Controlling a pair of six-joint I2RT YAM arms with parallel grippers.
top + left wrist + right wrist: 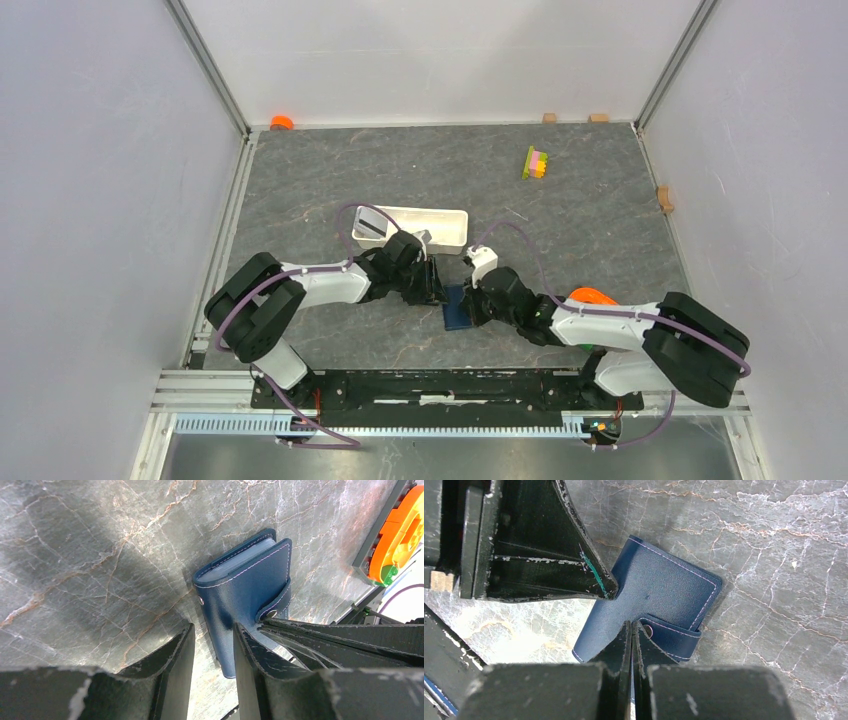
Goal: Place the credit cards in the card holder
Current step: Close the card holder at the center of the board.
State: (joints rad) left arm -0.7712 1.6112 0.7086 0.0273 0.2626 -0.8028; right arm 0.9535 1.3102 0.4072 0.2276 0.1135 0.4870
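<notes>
Left hand (214, 630), right hand (631, 626) crowd card holder (664, 587) edge.

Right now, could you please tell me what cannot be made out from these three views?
- Whether any credit cards are in the card holder; it is folded shut, its cover hiding the pockets.
- Right wrist view: whether the right gripper pinches the strap; its closed fingers cover that spot.
- Top view: part of the white tray, behind the left arm.
- Left wrist view: the orange object, cut off by the edge.
</notes>
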